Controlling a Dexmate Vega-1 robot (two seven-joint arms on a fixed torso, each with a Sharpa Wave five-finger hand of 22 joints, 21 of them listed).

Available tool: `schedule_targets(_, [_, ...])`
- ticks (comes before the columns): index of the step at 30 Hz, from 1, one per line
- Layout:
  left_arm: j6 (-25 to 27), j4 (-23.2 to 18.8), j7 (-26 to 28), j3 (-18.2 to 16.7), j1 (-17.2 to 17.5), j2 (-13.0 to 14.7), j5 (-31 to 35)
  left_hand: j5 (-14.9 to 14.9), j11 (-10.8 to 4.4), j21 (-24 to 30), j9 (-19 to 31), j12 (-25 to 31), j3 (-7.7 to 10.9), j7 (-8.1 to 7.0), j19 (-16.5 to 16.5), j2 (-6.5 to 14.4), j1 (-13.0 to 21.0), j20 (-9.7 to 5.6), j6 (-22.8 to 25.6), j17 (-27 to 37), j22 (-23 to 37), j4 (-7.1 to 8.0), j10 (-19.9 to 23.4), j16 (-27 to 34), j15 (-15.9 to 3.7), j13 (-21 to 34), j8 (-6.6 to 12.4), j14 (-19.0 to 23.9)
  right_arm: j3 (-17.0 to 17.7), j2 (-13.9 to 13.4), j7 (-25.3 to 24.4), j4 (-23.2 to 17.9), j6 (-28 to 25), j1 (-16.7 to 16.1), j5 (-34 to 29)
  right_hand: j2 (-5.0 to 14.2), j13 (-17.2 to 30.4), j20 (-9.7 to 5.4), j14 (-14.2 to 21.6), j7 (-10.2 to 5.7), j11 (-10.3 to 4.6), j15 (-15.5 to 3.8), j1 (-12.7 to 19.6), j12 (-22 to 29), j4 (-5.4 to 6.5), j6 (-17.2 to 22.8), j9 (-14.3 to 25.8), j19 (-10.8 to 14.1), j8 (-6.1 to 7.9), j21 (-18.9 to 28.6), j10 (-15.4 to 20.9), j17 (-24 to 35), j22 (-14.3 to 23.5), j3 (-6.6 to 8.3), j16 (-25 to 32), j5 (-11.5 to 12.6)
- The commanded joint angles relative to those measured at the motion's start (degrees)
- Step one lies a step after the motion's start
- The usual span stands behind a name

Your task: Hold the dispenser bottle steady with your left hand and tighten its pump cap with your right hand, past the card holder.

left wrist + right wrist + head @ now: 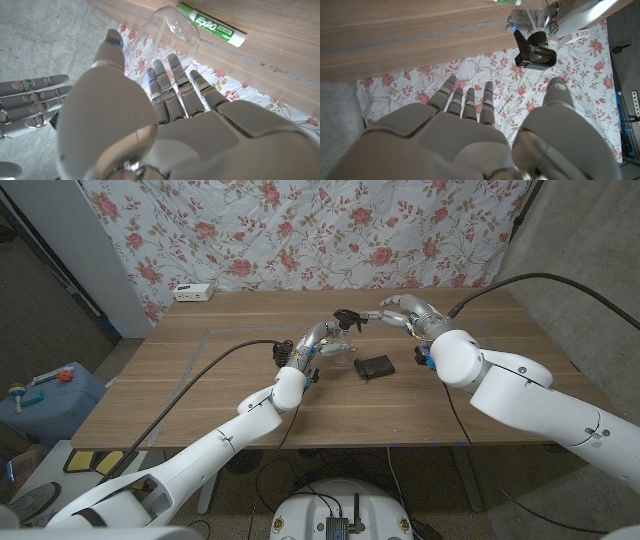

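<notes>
Near the table's centre, the clear dispenser bottle (335,345) is gripped by the left hand (312,343); its black pump cap (346,317) is approached by the right hand (398,309) (fingers spread, holding nothing). A hasty twist could tip the bottle toward the card holder (377,366).

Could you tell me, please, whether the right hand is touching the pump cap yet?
Apart. In the right wrist view, flowered cloth shows between the right hand and the black pump cap; its spread fingers hold nothing.

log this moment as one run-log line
left hand: grips clear plastic dispenser bottle | right hand: open, beside black pump cap, not touching | black card holder: on table
</notes>
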Motion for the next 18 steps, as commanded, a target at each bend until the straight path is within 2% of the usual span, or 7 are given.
schedule_targets(1, [2.6, 1.5, 1.1, 0.9, -1.1, -0.6, 2.0, 0.3, 0.1, 0.0, 0.3, 0.1, 3.13, -0.24, 0.5, 8.1, -1.2, -6.19, 10.3, 0.3, 0.1, 2.71, 0.7, 0.1, -4.63, 0.4, 0.13, 1.0, -5.4, 1.6, 0.7, 1.0, -2.5, 4.8, -2.4, -0.05, 0.1, 0.05, 0.7, -0.01, 0.14, -0.03, -0.4, 0.4, 0.0, 0.7, 0.3, 0.2, 0.43, 0.5, 0.3, 0.3, 0.2, -0.1, 0.4, -0.3])
schedule_targets(7, [2.4, 2.9, 1.3, 1.4, -2.0, -1.0, 2.3, 0.3, 0.13, 0.0, 0.3, 0.0, 3.25, -0.15, 0.5, 8.1, -1.2, -6.17, 10.2, 0.3, 0.1, 2.63, 0.7, 0.1, -4.47, 0.5, 0.05, 1.1, -9.3, 2.8, 1.1, 1.7, -6.4, 7.9, -4.7, -0.07, 0.1, 0.06, 0.9, -0.02, 0.05, 0.03, -0.4, 0.5, -0.02, 0.8, 0.3, 0.2, 0.48, 0.5, 0.5, 0.3, 0.2, -0.11, 0.5, -0.4])
schedule_targets(12, [2.5, 3.8, 0.9, 2.1, -2.9, -1.2, 2.8, 0.3, 0.17, 0.0, 0.3, 0.0, 3.36, -0.02, 0.5, 8.2, -1.2, -6.17, 10.1, 0.3, 0.1, 2.54, 0.7, 0.0, -4.51, 0.6, -0.02, 1.0, -12.6, 3.7, 1.5, 2.4, -9.0, 10.7, -6.2, -0.04, 0.1, 0.01, 1.3, 0.28, -0.04, -0.15, -0.2, 0.7, -0.16, 2.6, 0.5, 0.3, 1.17, 0.5, 1.2, 0.2, 0.2, 0.0, 0.6, -0.6])
schedule_targets(18, [2.2, 5.0, 1.0, 2.4, -3.7, -1.9, 2.5, 0.3, 0.28, 0.0, 0.3, -0.1, 3.52, 0.08, 0.4, 8.3, -1.2, -6.1, 10.2, 0.4, 0.1, 2.54, 0.6, 0.0, -4.55, 0.7, 0.0, 0.9, -15.0, 4.3, 2.5, 3.1, -10.6, 13.3, -6.8, -0.04, 0.1, -0.03, 1.5, 0.39, -0.08, -0.12, -0.2, 0.7, -0.24, 3.3, 0.7, 0.4, 1.48, 0.6, 1.4, 0.2, 0.2, 0.04, 0.6, -0.7])
